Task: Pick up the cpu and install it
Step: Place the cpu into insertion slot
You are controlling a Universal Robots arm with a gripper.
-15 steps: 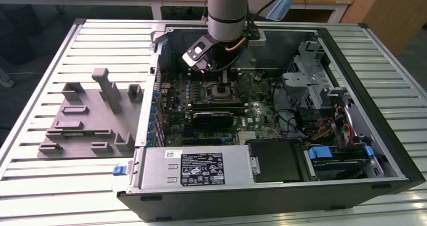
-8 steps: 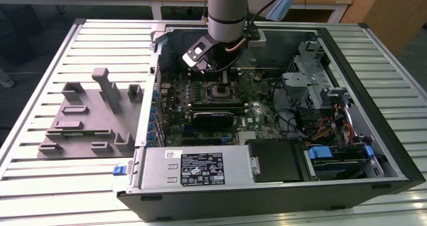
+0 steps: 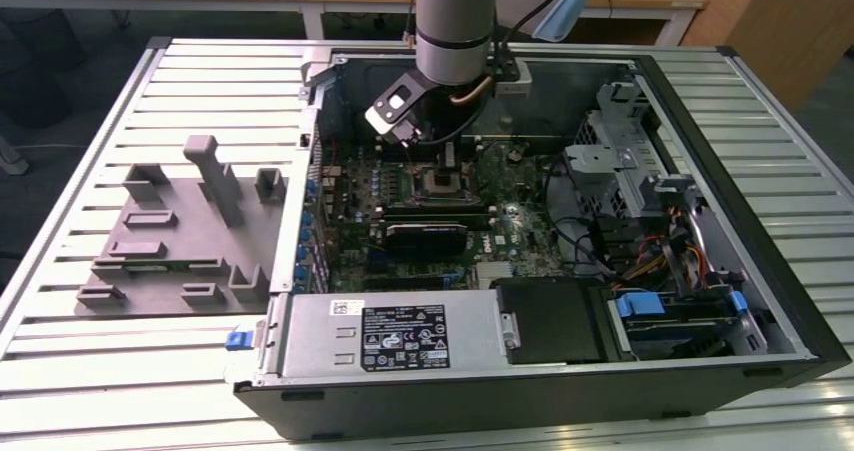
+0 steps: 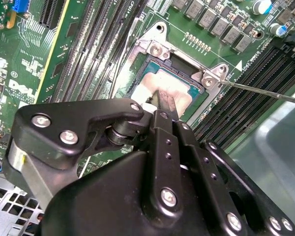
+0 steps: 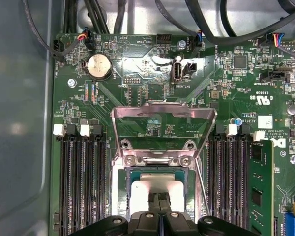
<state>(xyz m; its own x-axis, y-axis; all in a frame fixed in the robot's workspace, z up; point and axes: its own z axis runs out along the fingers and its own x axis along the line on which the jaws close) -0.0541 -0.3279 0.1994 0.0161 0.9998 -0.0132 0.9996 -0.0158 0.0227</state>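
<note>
Here's the arm reaching down into the open computer case, which lies flat on the slatted metal bench. The claw is low over the middle of the motherboard. Its two black fingers are pressed together, with just a thin seam between them and nothing pinched. In both wrist views the tips are right down at the cpu. They look to be touching its silvery top, though I can't be sure of contact. The cpu itself sits flat inside the socket, square to the frame. The metal load plate stands swung up and open at the socket's far edge. The thin lever rod sticks out to one side of the socket, clear of the plate. Banks of black memory slots flank the socket on both sides, and a coin battery sits toward the board's far corner. Over on the bench, on the exterior view's left, the grey fixture block rests just beside the case. The power supply fills the case's near edge.
</note>
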